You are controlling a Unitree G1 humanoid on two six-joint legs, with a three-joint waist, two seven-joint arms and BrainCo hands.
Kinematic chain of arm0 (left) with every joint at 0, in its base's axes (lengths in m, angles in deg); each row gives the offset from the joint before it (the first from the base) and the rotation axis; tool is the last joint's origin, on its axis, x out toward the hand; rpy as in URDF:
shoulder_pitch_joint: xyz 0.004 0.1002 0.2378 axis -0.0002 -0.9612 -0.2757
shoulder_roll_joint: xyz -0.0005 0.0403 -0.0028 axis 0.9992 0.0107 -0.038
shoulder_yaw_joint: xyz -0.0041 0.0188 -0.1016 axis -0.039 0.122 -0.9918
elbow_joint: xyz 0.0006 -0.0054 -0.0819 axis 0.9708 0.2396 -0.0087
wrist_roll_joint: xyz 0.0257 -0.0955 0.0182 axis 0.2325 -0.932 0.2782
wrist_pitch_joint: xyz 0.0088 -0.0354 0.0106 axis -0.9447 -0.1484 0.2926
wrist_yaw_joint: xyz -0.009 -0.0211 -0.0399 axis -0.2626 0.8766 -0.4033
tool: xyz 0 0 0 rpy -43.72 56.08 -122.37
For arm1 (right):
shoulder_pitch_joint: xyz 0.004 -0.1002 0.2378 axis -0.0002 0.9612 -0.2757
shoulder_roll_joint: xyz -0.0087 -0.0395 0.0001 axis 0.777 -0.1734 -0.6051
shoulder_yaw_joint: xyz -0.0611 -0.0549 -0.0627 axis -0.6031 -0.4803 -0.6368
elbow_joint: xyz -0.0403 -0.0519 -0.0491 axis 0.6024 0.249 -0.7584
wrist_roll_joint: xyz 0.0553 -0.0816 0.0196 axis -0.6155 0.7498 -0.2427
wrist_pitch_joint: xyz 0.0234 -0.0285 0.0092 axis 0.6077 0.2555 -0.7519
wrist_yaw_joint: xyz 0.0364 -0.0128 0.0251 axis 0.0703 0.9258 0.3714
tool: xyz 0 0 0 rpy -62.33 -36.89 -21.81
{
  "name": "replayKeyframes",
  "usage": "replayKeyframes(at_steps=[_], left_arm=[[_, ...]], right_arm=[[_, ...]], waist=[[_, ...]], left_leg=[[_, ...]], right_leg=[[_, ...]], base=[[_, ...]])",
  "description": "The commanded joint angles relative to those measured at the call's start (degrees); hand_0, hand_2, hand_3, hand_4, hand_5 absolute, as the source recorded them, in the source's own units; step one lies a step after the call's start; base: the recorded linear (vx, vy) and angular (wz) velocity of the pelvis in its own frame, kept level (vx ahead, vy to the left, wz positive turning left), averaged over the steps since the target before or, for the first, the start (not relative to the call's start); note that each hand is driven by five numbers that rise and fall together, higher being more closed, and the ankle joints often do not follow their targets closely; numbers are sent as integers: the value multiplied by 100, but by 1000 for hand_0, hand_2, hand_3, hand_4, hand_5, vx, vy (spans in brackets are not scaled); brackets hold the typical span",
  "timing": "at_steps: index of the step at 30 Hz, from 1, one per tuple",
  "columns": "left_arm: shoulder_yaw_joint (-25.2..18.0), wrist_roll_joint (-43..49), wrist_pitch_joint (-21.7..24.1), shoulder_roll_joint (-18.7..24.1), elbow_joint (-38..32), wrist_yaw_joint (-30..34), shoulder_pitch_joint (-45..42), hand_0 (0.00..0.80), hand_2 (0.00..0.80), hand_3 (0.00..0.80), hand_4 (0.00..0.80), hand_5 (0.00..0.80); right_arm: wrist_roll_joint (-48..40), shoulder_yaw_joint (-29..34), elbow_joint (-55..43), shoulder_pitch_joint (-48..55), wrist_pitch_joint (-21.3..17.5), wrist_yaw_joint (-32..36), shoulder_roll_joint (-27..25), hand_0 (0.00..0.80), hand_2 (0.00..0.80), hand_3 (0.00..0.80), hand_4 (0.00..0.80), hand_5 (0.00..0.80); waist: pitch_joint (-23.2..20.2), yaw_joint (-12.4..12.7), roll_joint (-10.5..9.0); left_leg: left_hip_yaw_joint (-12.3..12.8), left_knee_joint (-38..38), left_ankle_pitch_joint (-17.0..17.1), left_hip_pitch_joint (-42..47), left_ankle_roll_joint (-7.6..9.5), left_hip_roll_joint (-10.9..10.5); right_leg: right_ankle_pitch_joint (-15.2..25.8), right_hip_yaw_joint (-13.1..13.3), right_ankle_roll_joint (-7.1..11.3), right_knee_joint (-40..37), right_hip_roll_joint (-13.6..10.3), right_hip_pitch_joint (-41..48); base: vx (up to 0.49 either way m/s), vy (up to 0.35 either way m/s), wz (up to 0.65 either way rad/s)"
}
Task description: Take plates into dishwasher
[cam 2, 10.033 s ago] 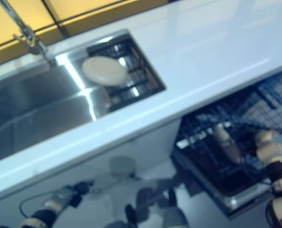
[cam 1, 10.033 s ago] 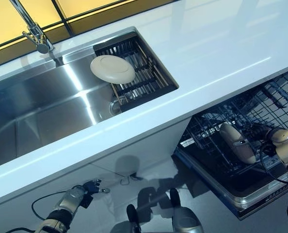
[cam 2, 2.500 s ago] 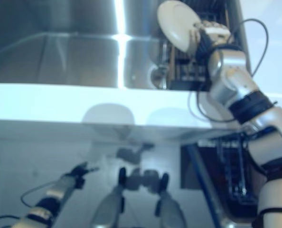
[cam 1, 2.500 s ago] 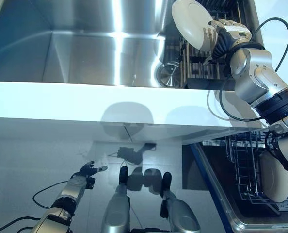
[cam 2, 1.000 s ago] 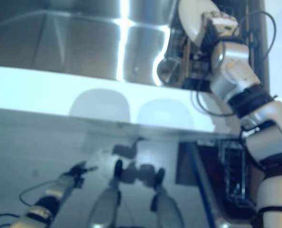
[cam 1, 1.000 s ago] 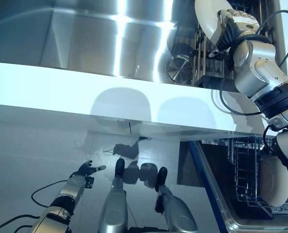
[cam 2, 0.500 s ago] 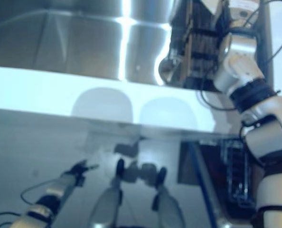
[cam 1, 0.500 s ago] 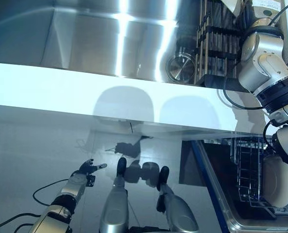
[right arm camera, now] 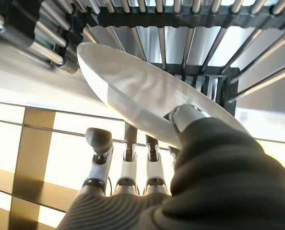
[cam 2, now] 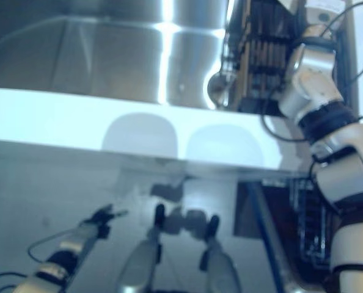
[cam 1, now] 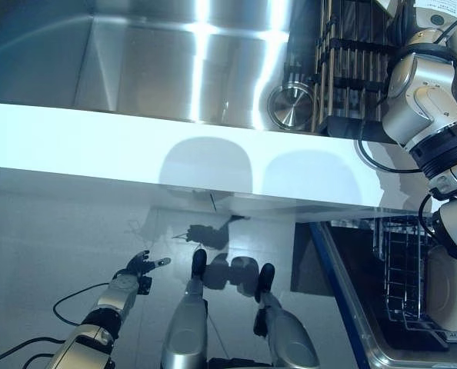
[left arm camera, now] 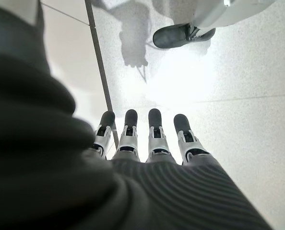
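Now, as a second ago, the head views barely show the right hand or its plate; both are mostly beyond the top edge, only the right arm remains over the drying rack in the sink. A second plate stands in the dishwasher rack. Left hand hangs low near the floor.

Left wrist view: fingers straight, holding nothing, over the floor.

Right wrist view alone shows the right hand pinching the white plate, thumb on top, fingers beneath. No legible writing.
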Motion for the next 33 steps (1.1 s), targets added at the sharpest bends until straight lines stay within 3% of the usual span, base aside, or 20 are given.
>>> replayKeyframes(at_steps=[1, 8, 16, 33], left_arm=[[397, -53, 111, -71, 188, 14, 165, 0, 0, 0, 0, 0], [407, -152, 185, -69, 169, 94, 128, 0, 0, 0, 0, 0], [380, -2, 169, -95, 99, 50, -4, 0, 0, 0, 0, 0], [327, 252, 114, -83, 53, 166, -419, 0, 0, 0, 0, 0]], right_arm=[[-175, -208, 359, -627, -135, -249, -338, 800, 800, 800, 800, 800], [-831, -56, 510, -664, -472, -825, -236, 800, 800, 800, 800, 800], [-928, 201, 386, -573, -592, -1104, -348, 800, 800, 800, 800, 800], [-1384, 536, 323, -341, -1048, -738, -556, 800, 800, 800, 800, 800]], waist=[[-248, 61, 47], [-258, 78, 162], [-411, 82, 108], [-1010, 56, 18]], left_leg=[[77, 26, -424, 64, 203, -206], [59, 21, -399, 55, 199, -214], [73, 20, -473, 201, 196, -192], [101, -6, -601, 735, 137, -113]], right_leg=[[-167, 162, 263, 430, -116, -428], [-182, 105, 231, 442, -132, -440], [-210, 80, 235, 420, -150, -291], [-257, 52, 240, 241, -170, 327]], base=[[0, 0, 0], [-18, 29, 0], [0, 0, 0], [22, -5, 1]])
